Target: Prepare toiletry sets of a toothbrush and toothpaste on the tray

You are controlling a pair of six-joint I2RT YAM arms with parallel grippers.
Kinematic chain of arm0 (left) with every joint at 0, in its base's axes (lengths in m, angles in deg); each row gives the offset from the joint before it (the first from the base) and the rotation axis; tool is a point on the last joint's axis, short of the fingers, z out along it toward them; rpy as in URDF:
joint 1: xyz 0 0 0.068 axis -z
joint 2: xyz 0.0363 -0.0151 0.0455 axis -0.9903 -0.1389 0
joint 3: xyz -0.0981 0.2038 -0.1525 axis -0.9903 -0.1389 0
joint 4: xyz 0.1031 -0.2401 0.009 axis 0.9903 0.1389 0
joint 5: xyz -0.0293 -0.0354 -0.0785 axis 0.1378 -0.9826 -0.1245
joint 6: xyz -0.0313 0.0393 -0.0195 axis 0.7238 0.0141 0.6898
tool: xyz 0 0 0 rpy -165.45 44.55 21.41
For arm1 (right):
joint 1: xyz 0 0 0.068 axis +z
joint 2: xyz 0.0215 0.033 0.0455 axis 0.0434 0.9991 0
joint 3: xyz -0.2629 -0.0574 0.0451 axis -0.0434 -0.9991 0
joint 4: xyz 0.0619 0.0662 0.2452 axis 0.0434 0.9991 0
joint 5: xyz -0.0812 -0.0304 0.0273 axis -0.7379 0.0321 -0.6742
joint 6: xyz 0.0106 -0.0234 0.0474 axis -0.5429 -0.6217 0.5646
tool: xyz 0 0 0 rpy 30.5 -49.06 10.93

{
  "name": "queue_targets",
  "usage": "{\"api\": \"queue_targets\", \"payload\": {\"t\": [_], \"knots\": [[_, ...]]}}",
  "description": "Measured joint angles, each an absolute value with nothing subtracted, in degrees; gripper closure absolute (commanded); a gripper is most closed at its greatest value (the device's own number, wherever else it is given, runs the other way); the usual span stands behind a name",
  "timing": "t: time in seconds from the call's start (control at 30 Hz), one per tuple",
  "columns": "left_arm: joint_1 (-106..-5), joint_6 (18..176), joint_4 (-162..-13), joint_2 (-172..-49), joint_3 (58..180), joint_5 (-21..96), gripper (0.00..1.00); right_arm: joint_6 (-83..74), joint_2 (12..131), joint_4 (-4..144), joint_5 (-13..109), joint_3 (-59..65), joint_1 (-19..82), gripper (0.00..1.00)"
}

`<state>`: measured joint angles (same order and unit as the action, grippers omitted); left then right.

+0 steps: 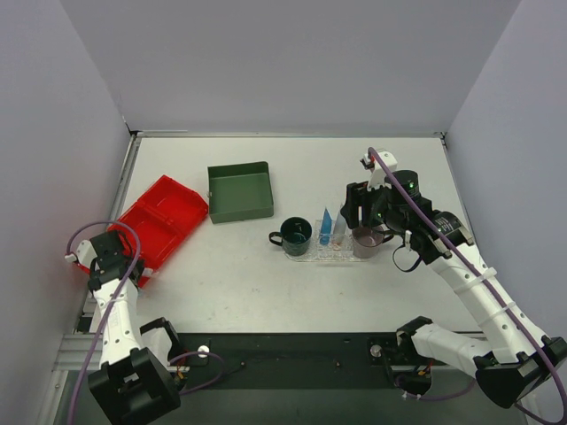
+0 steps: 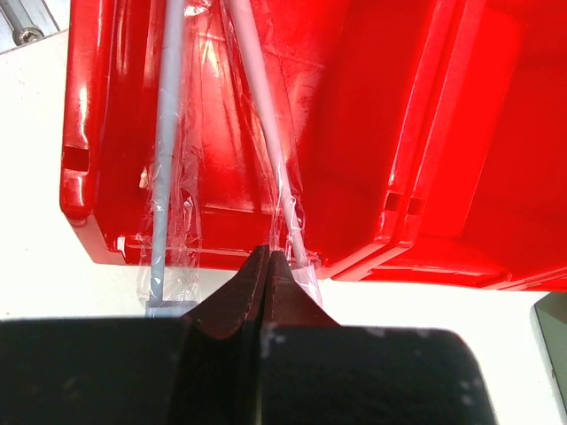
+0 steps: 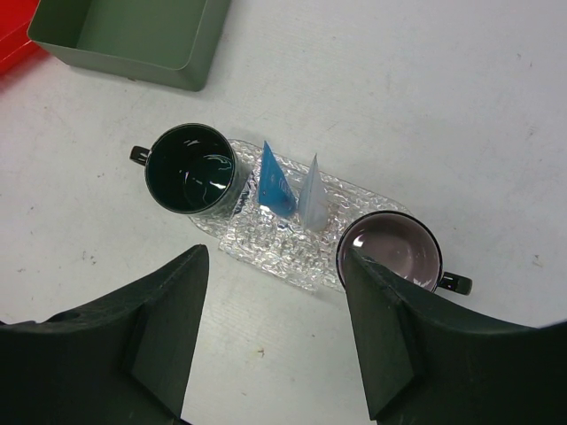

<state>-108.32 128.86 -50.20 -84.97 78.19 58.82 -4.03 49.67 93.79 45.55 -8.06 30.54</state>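
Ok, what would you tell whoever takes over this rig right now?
Left hand: shut, tips meeting at the clear wrapper of one toothbrush at the red bin edge; whether it has a firm grip cannot be told.
Right hand: open, empty, above the tray.
Things: two toothpaste tubes stand on the tray between two mugs; two wrapped toothbrushes lie in the bin.
Done: toothpaste placed.
Left: a toothbrush for each set, onto the tray.

The bin is glossy red, the box dark green, the tray clear and bumpy, the toothpaste light blue, the desk white.
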Motion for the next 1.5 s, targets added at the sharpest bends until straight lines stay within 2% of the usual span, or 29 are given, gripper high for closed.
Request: {"api": "queue_targets", "payload": {"t": [0.5,0.63,0.67,0.77,1.2,1.27,1.5], "knots": [[-108.3,127.0,-48.9,-82.0,81.3,60.3,1.0,-4.0,51.1,93.4,46.0,-8.1,30.5,0.43],[-108.5,127.4,-49.4,-82.3,81.3,60.2,0.8,-4.0,51.1,93.5,46.0,-8.1,30.5,0.43],[-108.7,127.6,-49.7,-82.5,81.3,60.1,0.73,-4.0,51.1,93.4,46.1,-8.1,30.5,0.43],[-109.2,129.1,-50.7,-82.6,81.2,59.8,0.66,-4.0,51.2,93.5,46.1,-8.1,30.5,0.43],[-111.8,134.8,-55.3,-86.0,78.1,59.2,0.59,-4.1,51.9,93.5,46.1,-8.1,30.5,0.43],[-112.2,135.2,-55.5,-86.1,77.4,59.1,0.53,-4.1,51.9,93.5,46.1,-8.1,30.5,0.43],[-113.3,136.0,-57.7,-88.6,75.3,57.5,0.51,-4.1,52.4,93.5,46.1,-8.1,30.5,0.43]]}}
